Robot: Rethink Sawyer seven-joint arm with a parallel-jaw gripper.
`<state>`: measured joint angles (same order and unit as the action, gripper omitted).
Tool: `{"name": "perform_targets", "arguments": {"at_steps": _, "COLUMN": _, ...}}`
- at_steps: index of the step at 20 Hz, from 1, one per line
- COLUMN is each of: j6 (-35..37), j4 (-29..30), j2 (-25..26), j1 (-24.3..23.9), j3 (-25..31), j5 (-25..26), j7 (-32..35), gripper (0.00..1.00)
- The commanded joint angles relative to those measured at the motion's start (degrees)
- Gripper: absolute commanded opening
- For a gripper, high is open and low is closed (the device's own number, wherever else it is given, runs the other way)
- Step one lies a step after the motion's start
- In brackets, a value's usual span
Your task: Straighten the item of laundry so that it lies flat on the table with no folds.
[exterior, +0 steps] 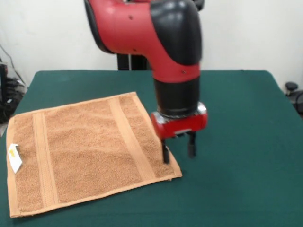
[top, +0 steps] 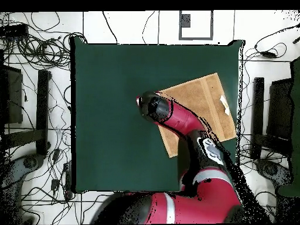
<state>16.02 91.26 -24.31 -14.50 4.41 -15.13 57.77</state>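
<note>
Plain white wall [exterior: 246,33] behind, at 12 o'clock in front view. Pale tiled floor [top: 129,23] all round in overhead view. Tangled black cables [top: 35,41] at 10 o'clock; dark upright stands [top: 42,105] at 9 and 3 o'clock. Even lighting.

Towel [exterior: 90,146]: orange-tan terry, two plainer woven bands, white tag [exterior: 14,157]. Table [exterior: 236,142]: dark green top. Arm [exterior: 142,28]: red with black sections; gripper [exterior: 178,152]: red body, black fingers
</note>
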Motion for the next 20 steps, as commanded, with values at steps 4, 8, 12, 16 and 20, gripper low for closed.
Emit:
{"name": "perform_targets", "arguments": {"at_steps": 4, "j6": -17.5, "j4": 14.5, "j2": -6.6, "j1": -8.7, "j3": 5.8, "j5": 9.0, "j7": 14.8, "gripper": 1.00}}
{"name": "perform_targets", "arguments": {"at_steps": 8, "j6": -18.5, "j4": 13.6, "j2": -4.8, "j1": -7.8, "j3": 4.1, "j5": 9.3, "j7": 15.2, "gripper": 1.00}}
{"name": "perform_targets", "arguments": {"at_steps": 12, "j6": -19.9, "j4": 13.4, "j2": -3.5, "j1": -7.3, "j3": 3.5, "j5": 9.3, "j7": 15.3, "gripper": 1.00}}
{"name": "perform_targets", "arguments": {"at_steps": 16, "j6": -21.4, "j4": 14.1, "j2": -3.3, "j1": -7.9, "j3": 4.2, "j5": 8.9, "j7": 15.9, "gripper": 1.00}}
{"name": "perform_targets", "arguments": {"at_steps": 20, "j6": -20.9, "j4": 13.9, "j2": -3.0, "j1": -7.9, "j3": 4.2, "j5": 8.1, "j7": 15.9, "gripper": 1.00}}
